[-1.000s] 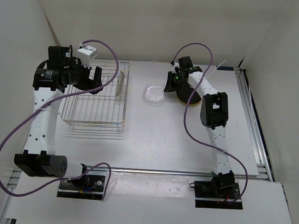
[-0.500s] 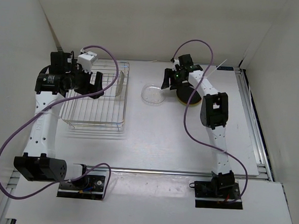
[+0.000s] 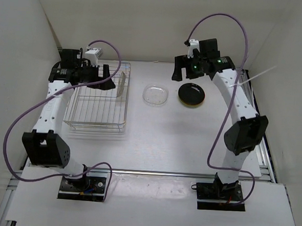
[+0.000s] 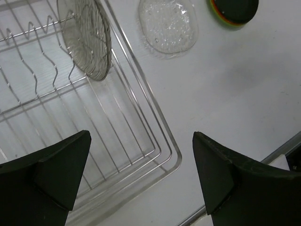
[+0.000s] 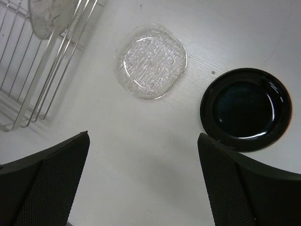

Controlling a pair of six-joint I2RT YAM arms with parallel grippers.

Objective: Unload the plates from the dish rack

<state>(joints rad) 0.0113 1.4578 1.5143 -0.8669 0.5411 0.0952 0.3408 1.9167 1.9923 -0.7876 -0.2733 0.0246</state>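
Silver wire forms the dish rack [image 3: 96, 102], which sits on the left part of the white bench [image 3: 164, 142] as the overhead camera sees it. One upright clear plate [image 4: 87, 37] stands on edge inside the rack. It leans among the wire prongs close to the rack's right side wall, toward its far end. The rest of the rack's grid shows no other plate. Outside the rack, a flat clear plate [image 5: 151, 62] with a pebbled surface lies on the bench near the rack's right side, apart from the wire. To its right, near it but not touching, a glossy black plate [image 5: 245, 108] lies face up. In the left wrist view, thin coloured plate edges [image 4: 221, 18], red-orange and green, show from under its rim, so it lies on top of other plates. The left fingers [image 4: 51, 174] are spread wide with nothing between them. They hang above the far part of the rack, and the upright clear plate is ahead of them in their own camera. The right fingers [image 5: 42, 174] are also wide apart and hold nothing. They are raised above the far side of the bench, and the flat clear plate and the black plate both lie below in their view. A purple cable [image 3: 218, 17] arches over the right arm.
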